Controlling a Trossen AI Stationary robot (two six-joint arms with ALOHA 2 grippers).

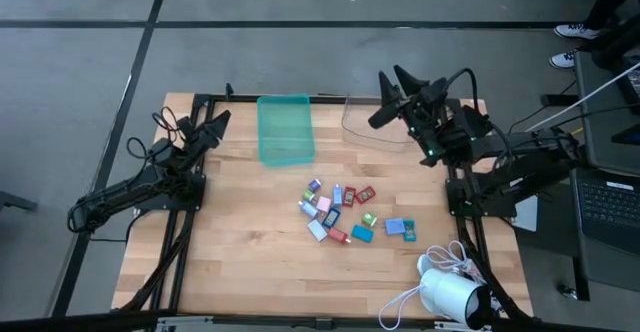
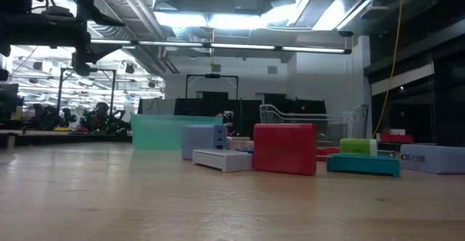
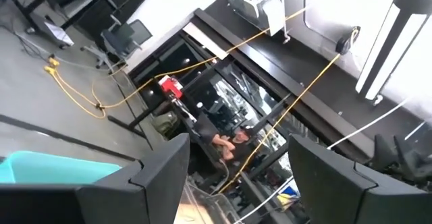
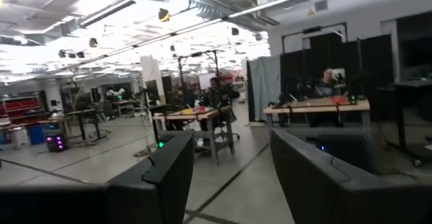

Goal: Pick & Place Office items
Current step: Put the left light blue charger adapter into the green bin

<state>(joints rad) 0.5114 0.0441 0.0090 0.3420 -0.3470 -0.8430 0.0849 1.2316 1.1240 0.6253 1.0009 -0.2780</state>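
On the counter [image 1: 250, 262] nothing is sorted yet: my office items [image 1: 345, 215] all lie loose in a cluster near the middle, while the teal tray [image 1: 284, 129] and the clear bin [image 1: 372, 122] at the far edge look empty (so I judge the whole job remains). They are tiny flat blocks in red, pink, blue, teal, green and white, some touching. My left pincer [image 1: 218, 122] and right pincer [image 1: 392, 94] both hang raised off the counter, fingers apart, gripping nothing.
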